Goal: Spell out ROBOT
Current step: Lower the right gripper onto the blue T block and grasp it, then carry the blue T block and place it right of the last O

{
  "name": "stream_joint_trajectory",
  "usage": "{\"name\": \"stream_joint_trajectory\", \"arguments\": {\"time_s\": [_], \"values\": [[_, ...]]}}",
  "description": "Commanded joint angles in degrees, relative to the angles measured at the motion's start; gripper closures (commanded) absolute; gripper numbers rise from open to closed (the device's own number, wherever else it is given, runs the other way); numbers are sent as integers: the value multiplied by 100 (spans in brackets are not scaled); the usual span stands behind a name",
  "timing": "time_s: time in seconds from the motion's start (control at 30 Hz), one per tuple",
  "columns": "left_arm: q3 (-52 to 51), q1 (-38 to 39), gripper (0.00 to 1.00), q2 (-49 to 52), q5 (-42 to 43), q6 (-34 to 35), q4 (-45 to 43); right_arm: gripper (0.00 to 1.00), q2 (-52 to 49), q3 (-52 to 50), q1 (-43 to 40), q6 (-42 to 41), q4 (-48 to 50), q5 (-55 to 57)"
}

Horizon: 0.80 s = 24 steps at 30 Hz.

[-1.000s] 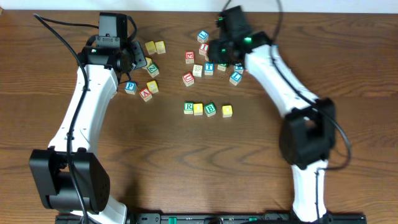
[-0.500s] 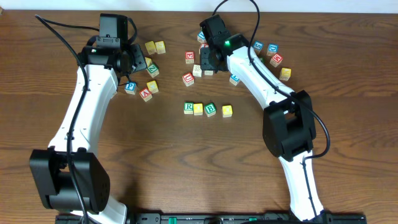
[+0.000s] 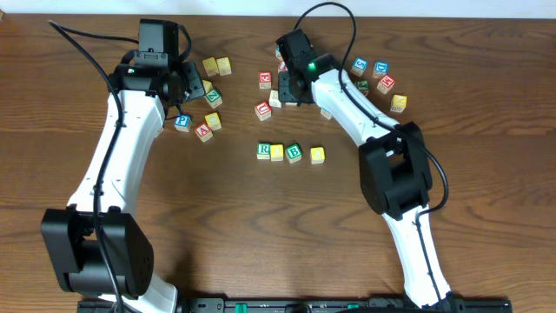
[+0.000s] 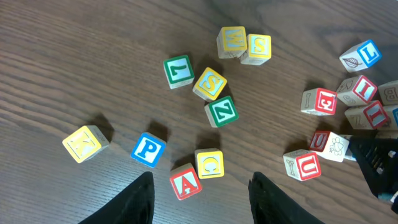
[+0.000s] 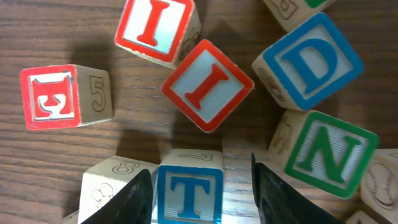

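Observation:
A row of four blocks lies mid-table: green R (image 3: 264, 150), a yellow block (image 3: 277, 153), green B (image 3: 294, 153), a yellow block (image 3: 317, 155). My right gripper (image 3: 291, 88) hangs over the block cluster behind the row. In the right wrist view it (image 5: 201, 169) is open, with the blue T block (image 5: 189, 194) between its fingers, close to the left finger. My left gripper (image 3: 192, 90) is open and empty (image 4: 202, 176) above the red A block (image 4: 185, 182) and a yellow block (image 4: 209, 163).
Round the T lie two red I blocks (image 5: 207, 86) (image 5: 155, 28), a red E (image 5: 53, 98), a blue D (image 5: 317, 59), a green N (image 5: 323, 152) and a block marked 8 (image 5: 109, 185). Loose blocks lie at the back right (image 3: 380, 67) and near the left gripper (image 3: 217, 65).
My right arm has swung left and its gripper has come down over the T block, uncovering the blocks at the back right. The left arm has not moved.

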<state>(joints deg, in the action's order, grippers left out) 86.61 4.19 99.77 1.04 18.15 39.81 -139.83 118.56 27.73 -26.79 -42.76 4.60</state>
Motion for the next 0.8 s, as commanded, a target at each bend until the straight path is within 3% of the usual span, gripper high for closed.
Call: {"name": "stream_joint_trajectory", "arguments": {"time_s": [0.0, 0.3, 0.47, 0.77], "values": [[-59, -20, 51, 24, -17, -52, 26, 53, -24, 118, 46, -103, 63, 87], [-59, -20, 51, 24, -20, -52, 24, 60, -164, 116, 46, -105, 13, 57], [-59, -20, 51, 24, -22, -52, 22, 70, -164, 116, 46, -103, 7, 57], [-59, -20, 51, 24, -20, -52, 22, 71, -188, 59, 48, -103, -140, 63]]}}
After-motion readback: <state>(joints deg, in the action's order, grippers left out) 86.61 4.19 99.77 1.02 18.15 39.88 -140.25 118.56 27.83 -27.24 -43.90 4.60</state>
